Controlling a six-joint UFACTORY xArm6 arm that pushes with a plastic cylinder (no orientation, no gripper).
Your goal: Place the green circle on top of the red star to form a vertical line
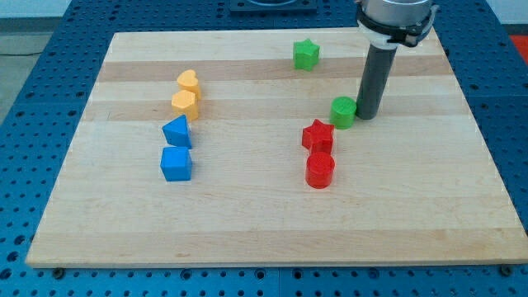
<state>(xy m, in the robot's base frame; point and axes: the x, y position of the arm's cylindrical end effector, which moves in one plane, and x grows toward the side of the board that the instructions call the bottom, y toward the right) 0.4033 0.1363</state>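
Note:
The green circle (342, 111) lies right of the board's middle, just up and to the right of the red star (318, 135), with a small gap between them. My tip (365, 115) rests on the board right beside the green circle, on its right side, touching or nearly touching it. The dark rod rises from there to the view's top.
A red circle (319, 171) sits just below the red star. A green star (306, 54) lies near the top. On the left stand a yellow heart (188, 82), a yellow block (186, 105), a blue triangular block (176, 132) and a blue cube (176, 163). The wooden board (264, 239) ends close on all sides.

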